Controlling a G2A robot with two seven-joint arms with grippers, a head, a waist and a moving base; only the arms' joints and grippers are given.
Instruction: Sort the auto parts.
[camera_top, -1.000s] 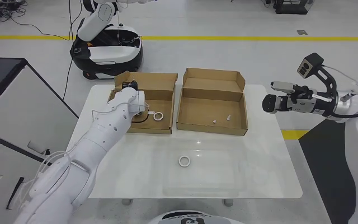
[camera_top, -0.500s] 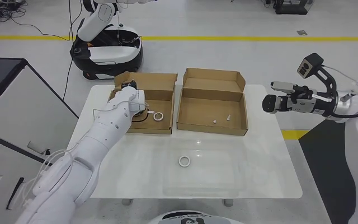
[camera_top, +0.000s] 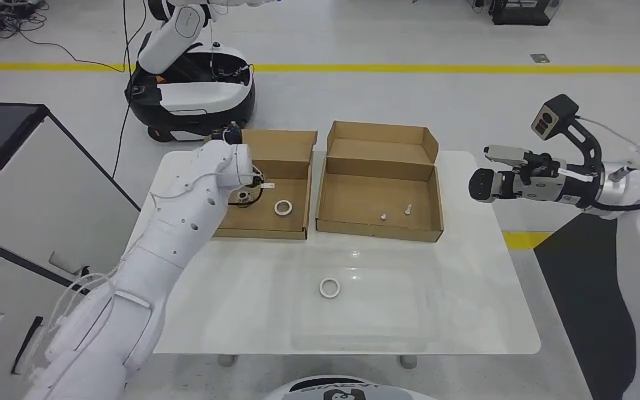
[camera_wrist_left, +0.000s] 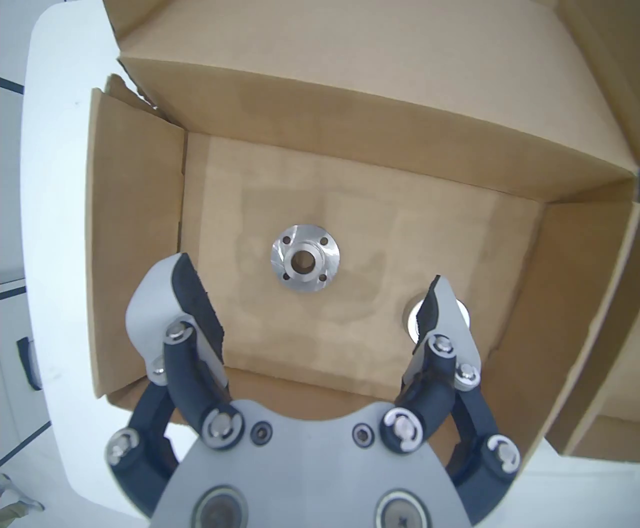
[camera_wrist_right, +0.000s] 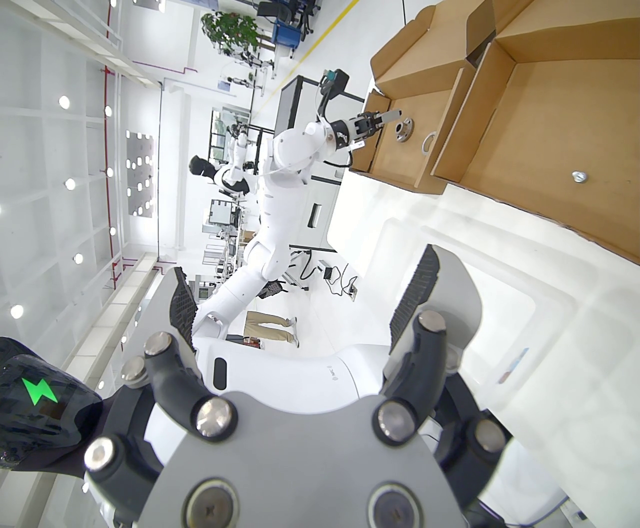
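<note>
Left pincer (camera_wrist_left: 310, 270) drawn back, wide and empty, right pincer (camera_wrist_right: 304, 269) wide, two boxes (camera_top: 262, 234) (camera_top: 378, 231), one flange (camera_wrist_left: 305, 262), two rings (camera_top: 283, 208) (camera_top: 330, 288), two bolts (camera_top: 384, 215) (camera_top: 408, 210).

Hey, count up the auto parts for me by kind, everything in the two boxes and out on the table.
White rings: 2
Metal flange: 1
Small bolts: 2
Total: 5 parts
</note>
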